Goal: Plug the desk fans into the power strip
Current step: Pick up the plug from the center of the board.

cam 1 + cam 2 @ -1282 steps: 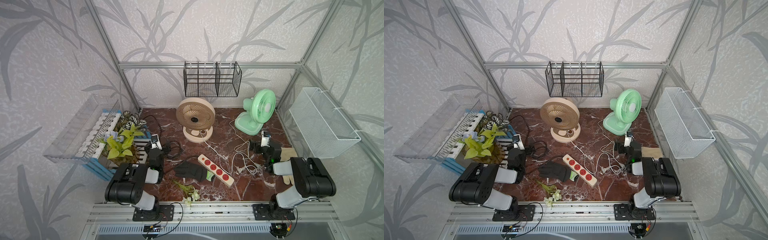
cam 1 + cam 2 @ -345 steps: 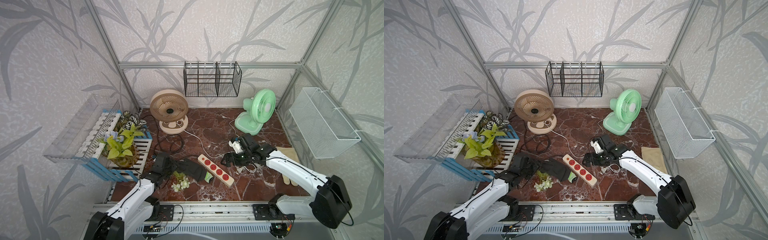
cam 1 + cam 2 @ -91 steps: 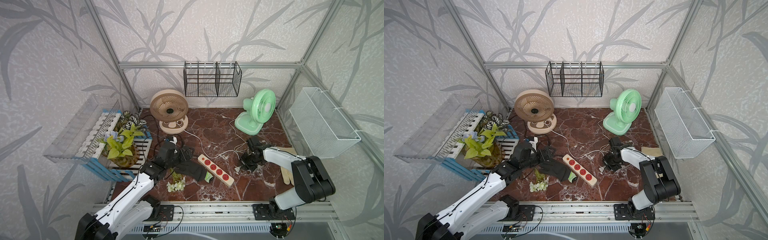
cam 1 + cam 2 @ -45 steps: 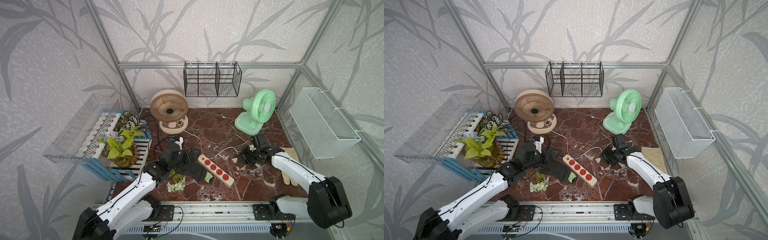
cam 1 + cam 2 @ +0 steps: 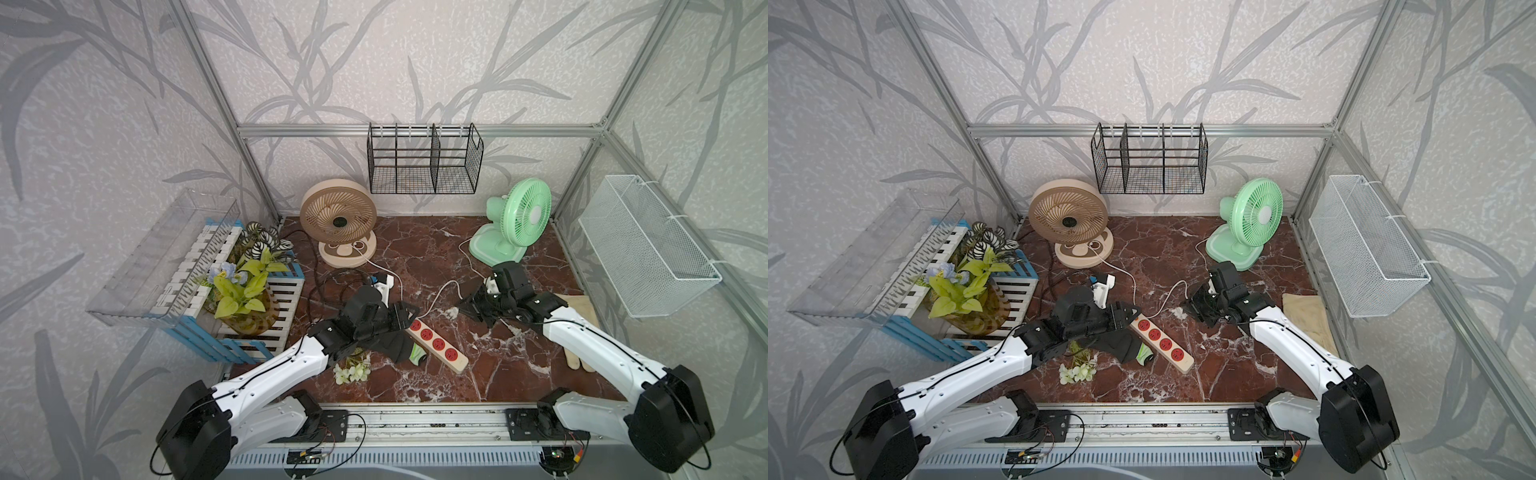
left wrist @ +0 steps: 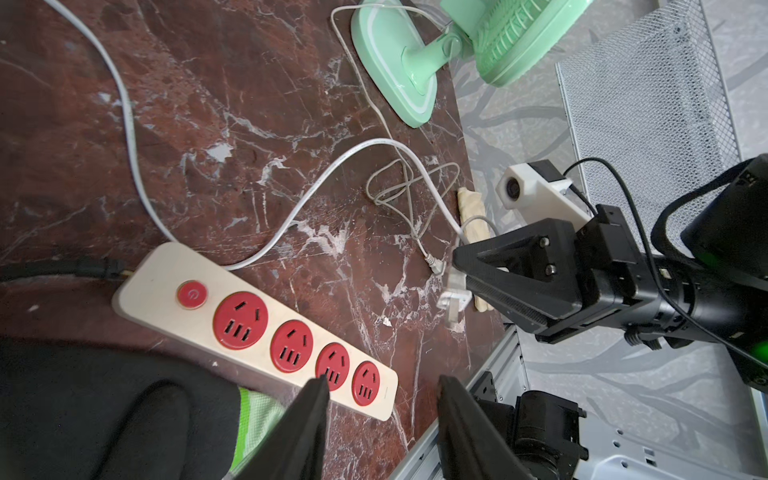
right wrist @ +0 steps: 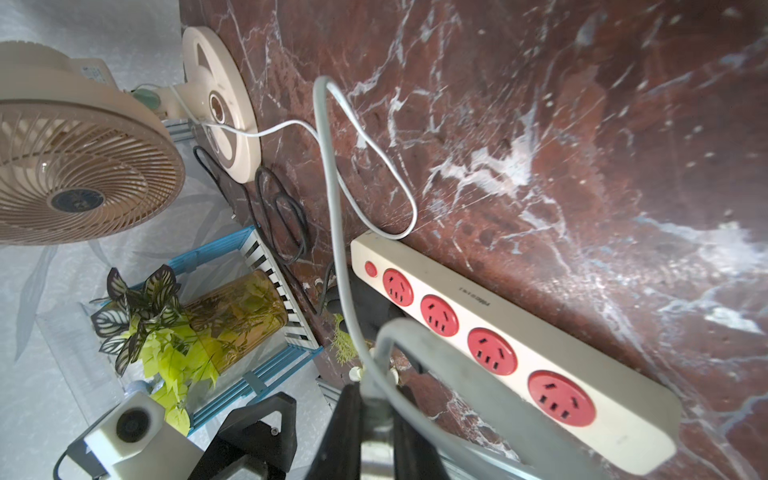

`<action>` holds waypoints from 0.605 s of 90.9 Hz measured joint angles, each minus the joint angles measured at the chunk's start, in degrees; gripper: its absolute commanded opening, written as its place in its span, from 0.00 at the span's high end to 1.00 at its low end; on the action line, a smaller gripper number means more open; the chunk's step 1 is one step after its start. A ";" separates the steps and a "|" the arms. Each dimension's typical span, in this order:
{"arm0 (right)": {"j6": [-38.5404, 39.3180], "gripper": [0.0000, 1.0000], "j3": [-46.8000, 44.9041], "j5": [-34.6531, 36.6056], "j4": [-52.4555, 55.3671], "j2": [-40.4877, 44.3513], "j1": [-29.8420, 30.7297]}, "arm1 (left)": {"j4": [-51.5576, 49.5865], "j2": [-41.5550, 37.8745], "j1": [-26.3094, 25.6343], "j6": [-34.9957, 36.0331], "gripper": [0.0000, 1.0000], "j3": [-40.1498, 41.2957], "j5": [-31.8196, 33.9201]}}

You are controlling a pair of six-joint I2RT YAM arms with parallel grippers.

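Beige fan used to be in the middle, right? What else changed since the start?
Yes, the beige fan moved to the back left corner. Both arms unfolded and reached in. The right fingers took hold of the white plug. The left fingers came over the button end of the power strip, with a gap between them. The power strip, green fan and black glove stayed put.
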State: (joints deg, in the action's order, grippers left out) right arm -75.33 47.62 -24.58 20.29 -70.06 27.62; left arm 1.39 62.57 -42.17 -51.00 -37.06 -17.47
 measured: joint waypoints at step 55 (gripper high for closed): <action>-3.54 1.00 1.27 0.59 -4.26 -3.48 5.09 | 3.37 8.44 -5.11 2.01 0.68 -3.56 -1.42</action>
State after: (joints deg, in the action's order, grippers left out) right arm -78.87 48.88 -23.99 16.03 -73.54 32.71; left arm 4.75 71.00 -47.29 -48.99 -40.62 -18.90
